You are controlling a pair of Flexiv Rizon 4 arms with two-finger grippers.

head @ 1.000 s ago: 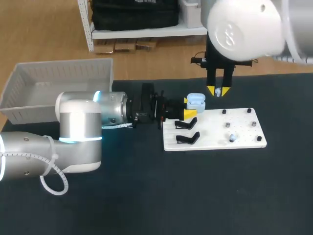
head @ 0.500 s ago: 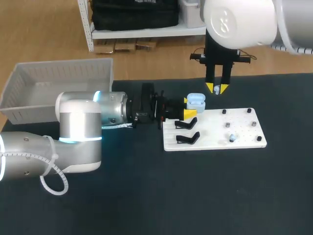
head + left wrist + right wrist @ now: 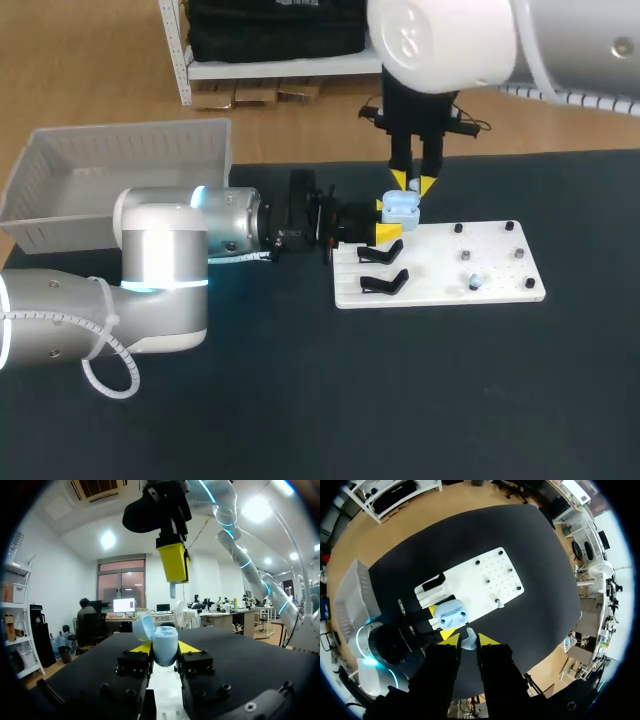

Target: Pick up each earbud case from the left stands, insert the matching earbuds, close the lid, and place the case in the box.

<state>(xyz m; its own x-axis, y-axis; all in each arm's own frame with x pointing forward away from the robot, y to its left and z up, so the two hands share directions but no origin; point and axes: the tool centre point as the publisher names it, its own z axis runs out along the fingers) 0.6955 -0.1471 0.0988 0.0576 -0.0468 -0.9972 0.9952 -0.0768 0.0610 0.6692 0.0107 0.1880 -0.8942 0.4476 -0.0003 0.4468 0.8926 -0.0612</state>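
A light blue earbud case (image 3: 401, 208) with its lid open sits between the yellow tips of my left gripper (image 3: 390, 218), which is shut on it at the white board's back left corner. In the left wrist view the case (image 3: 162, 642) stands upright in the left gripper (image 3: 164, 647). My right gripper (image 3: 411, 183) hangs straight down just above the case, shut on a small white earbud (image 3: 469, 639). From the right wrist view, the case (image 3: 452, 613) lies just ahead of the right gripper (image 3: 468, 640). Another earbud (image 3: 476, 281) rests on a peg on the board.
The white pegboard (image 3: 490, 265) carries two black stands (image 3: 382, 253) (image 3: 383, 284) on its left side and several small pegs on its right. A grey box (image 3: 120, 170) sits at the table's back left.
My right arm has moved left with the earbud, from behind the board's middle to directly over the open case. The left arm and case have stayed put.
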